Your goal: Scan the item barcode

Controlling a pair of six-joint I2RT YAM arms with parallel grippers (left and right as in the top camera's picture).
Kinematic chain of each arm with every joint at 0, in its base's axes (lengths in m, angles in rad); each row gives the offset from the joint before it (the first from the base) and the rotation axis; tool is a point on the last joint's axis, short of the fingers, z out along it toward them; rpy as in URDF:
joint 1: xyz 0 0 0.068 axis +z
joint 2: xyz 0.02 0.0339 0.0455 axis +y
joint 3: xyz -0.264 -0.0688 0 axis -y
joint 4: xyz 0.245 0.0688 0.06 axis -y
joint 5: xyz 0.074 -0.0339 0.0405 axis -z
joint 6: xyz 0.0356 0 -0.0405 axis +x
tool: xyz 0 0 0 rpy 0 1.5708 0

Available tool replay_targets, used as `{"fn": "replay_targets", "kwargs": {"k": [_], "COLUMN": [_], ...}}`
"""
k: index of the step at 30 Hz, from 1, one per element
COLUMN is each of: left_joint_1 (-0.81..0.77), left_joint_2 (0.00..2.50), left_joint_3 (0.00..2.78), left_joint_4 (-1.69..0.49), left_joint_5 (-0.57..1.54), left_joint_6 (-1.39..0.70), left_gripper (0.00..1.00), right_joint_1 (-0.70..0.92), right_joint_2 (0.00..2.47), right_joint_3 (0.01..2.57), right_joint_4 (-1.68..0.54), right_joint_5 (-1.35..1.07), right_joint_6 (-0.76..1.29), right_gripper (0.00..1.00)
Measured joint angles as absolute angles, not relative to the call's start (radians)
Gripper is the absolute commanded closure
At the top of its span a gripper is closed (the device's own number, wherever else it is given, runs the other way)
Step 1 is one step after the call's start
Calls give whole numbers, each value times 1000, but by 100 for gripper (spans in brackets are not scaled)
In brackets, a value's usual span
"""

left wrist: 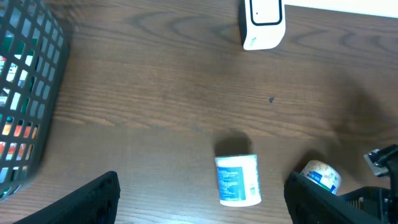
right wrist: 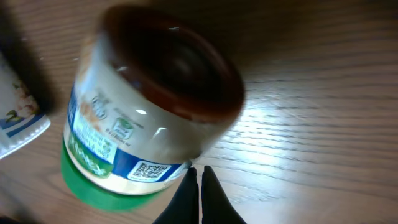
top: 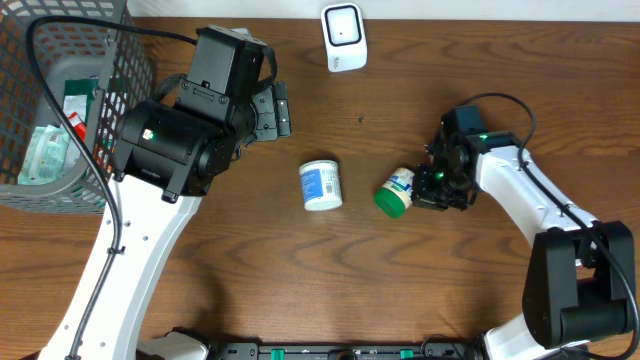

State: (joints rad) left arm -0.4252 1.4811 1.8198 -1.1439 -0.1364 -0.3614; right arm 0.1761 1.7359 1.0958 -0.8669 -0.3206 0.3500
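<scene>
Pinched fully shut at the right gripper (right wrist: 200, 190), with nothing caught between the fingertips. Moving just beside the base end of the green-lidded jar (top: 396, 191), tips close to its wall in the right wrist view but clamped on none of it. Spread wide at the left gripper (left wrist: 200, 208), holding nothing.

Measured from the scanner (top: 344, 37):
- green-lidded jar: well clear of it, toward the robot and slightly to the right-arm side
- right gripper: further to that side, just beyond the jar
- white tub (top: 320, 185): about as far toward the robot, almost straight out from the scanner, near the jar without touching
- left gripper: off to the left-arm side, nearer the scanner than either container
- wire basket (top: 60, 100): farthest that way

Lying on its side, the jar. Long axis slanted, lid end the farther from the scanner and pointing away from the right gripper, dark base turned to the wrist camera. On the label near the lid, a printed code patch (right wrist: 151, 170). Clearly nearer to the right arm than to the left.

Judged need for the coming move: open, straddle the jar across its long axis, close, then lift and turn the label toward the scanner.
</scene>
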Motion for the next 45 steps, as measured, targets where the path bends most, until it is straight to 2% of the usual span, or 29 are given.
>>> {"fn": "replay_targets", "kwargs": {"k": [8,33,45], "left_joint_1": [-425,-425,-425], "left_joint_2": [1481,1481,1481], "left_joint_3": [1820,1820,1820], "left_joint_4": [-1144,-1144,-1144], "left_joint_5": [-136,-136,-137], "left_joint_6": [-361,-361,-361], "left_gripper": [15,15,15], "right_joint_1": [230,248,339], "right_joint_2": [1736,1736,1736], "right_joint_3": [1095,1096,1096], "right_joint_4": [-775,-581,-516], "right_joint_5": [-329,-330,-337], "right_joint_6": [347,348,355], "right_gripper": [99,99,99]}}
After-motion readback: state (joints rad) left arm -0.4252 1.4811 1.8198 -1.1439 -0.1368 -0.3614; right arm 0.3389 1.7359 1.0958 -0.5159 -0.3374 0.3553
